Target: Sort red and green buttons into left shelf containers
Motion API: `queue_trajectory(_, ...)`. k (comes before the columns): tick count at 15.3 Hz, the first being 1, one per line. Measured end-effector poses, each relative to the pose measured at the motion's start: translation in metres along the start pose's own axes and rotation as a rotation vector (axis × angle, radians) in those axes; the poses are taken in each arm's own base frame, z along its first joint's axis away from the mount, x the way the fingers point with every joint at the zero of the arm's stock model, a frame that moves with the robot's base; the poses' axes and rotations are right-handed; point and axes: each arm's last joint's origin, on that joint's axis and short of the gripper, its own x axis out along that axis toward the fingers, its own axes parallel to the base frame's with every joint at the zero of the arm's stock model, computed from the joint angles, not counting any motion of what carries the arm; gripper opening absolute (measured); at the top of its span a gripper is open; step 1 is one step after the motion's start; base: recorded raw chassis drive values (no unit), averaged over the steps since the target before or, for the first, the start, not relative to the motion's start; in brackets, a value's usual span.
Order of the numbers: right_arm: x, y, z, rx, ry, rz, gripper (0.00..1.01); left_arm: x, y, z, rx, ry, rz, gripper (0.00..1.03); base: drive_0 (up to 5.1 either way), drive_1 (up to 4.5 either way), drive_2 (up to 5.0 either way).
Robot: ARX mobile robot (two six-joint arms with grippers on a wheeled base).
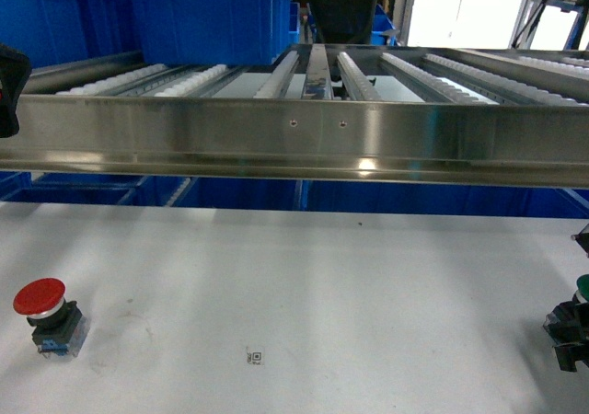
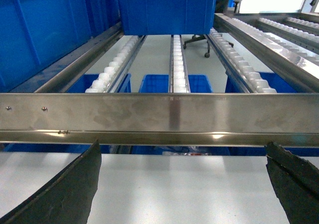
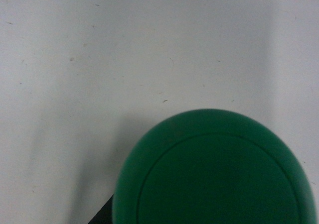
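My left hand (image 2: 182,184) hangs wide open facing the steel roller shelf (image 2: 159,122), nothing held; right hand's state I can't tell, its cam sits over the green mushroom-cap button (image 3: 214,169); red mushroom-cap button (image 1: 44,308) waits on white tabletop (image 1: 304,285).

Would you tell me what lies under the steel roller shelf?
Under the roller shelf, between its rails, smaller blue bins show from above; their contents are not visible, and more blue shows below the front beam.

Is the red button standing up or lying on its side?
Standing up: the red mushroom-cap push button rests upright on the white table, its cap on top.
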Motion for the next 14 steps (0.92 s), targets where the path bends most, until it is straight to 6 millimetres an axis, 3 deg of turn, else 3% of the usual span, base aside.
queue_trajectory(4,-0.017,0.002,-0.015,0.008,-0.056,-0.013,0.27,0.0,0.0,0.0,0.0,0.0,0.0,0.98,0.0,0.0,0.0)
queue_trajectory(6,-0.052,0.004,-0.018,-0.007,-0.183,-0.037,0.27,0.0,0.0,0.0,0.0,0.0,0.0,0.98,0.0,0.0,0.0)
queue_trajectory(8,-0.065,0.006,-0.019,-0.015,-0.234,-0.047,0.27,0.0,0.0,0.0,0.0,0.0,0.0,0.98,0.0,0.0,0.0)
queue_trajectory(10,-0.109,0.02,-0.035,-0.037,-0.33,-0.037,0.27,0.0,0.0,0.0,0.0,0.0,0.0,0.98,0.0,0.0,0.0)
queue_trajectory(11,-0.128,0.029,-0.052,-0.039,-0.328,-0.02,0.27,0.0,0.0,0.0,0.0,0.0,0.0,0.98,0.0,0.0,0.0)
queue_trajectory(13,-0.151,0.038,-0.069,-0.046,-0.358,-0.026,0.27,0.0,0.0,0.0,0.0,0.0,0.0,0.98,0.0,0.0,0.0)
queue_trajectory(14,-0.156,0.038,-0.064,-0.059,-0.408,-0.036,0.27,0.0,0.0,-0.001,-0.004,0.008,-0.001,0.98,0.0,0.0,0.0)
